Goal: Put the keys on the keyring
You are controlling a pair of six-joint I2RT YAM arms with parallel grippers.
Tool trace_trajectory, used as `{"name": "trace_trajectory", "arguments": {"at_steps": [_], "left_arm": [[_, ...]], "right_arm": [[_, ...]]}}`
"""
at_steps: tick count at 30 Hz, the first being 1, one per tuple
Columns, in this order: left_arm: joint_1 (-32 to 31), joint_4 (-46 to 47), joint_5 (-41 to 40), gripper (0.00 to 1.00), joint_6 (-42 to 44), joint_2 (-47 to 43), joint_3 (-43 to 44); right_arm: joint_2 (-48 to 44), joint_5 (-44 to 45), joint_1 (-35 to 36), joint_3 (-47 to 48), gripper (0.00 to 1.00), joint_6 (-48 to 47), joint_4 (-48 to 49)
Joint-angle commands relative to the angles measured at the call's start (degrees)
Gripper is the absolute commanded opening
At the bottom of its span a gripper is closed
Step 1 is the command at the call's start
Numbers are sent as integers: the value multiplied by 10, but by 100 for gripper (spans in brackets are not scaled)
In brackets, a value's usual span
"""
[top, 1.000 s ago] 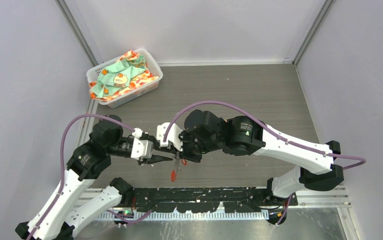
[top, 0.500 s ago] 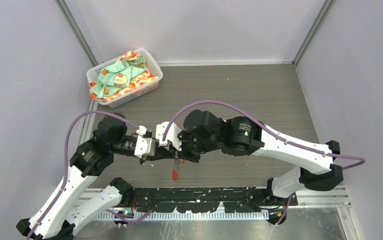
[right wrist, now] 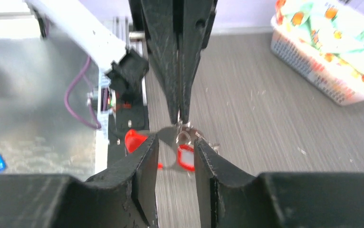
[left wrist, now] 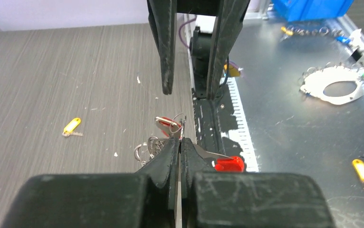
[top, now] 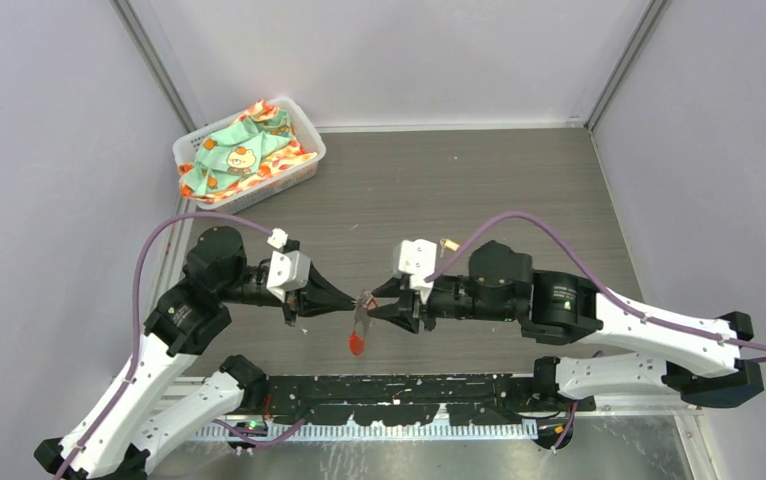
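My left gripper (top: 352, 300) is shut on the keyring (top: 358, 330), which hangs from its tips above the table, its red part lowest. In the left wrist view the shut tips (left wrist: 179, 141) pinch the keyring's silvery metal, and its red end (left wrist: 228, 164) sticks out to the right. The red-tagged key (left wrist: 167, 123) and small rings (left wrist: 144, 149) dangle just past the tips. My right gripper (top: 379, 306) faces the left one and is open; its fingers (right wrist: 148, 154) flank the red-tagged key (right wrist: 186, 157). The yellow key (left wrist: 71, 126) lies on the table, also in the top view (top: 449, 243).
A white basket (top: 191, 150) of patterned cloth stands at the back left, also in the right wrist view (right wrist: 308, 66). A black rail (top: 399, 385) and a metal shelf with loose tags and rings (left wrist: 334, 88) run along the near edge.
The right arm has swung out to the right and risen slightly, so its gripper now faces the left one. The left gripper has closed on the keyring.
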Motion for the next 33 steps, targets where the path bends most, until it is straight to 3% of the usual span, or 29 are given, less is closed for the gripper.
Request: {"name": "trace_trajectory", "arguments": {"at_steps": [1,9,16,25,30,33], "left_arm": [[1,139,27,0,-129,0,-3],[1,201,38,0,-212,15,-1],[1,204,38,0,-215,11,-1],[1,201,41,0,-210,10,1],[1,203,39,0,-208,12,4],[1,203,39,0,-208,14,4]], "right_arm": [[-34,21,-6,-38,39,50,160],[-51,15,-15,-60,37,55,210],[-40,-9,-30,-50,27,60,208],[-49,-6,-38,-42,36,67,173],[-48,-25,-42,-37,35,71,154],[-48,-33,-43,-38,28,71,151]]}}
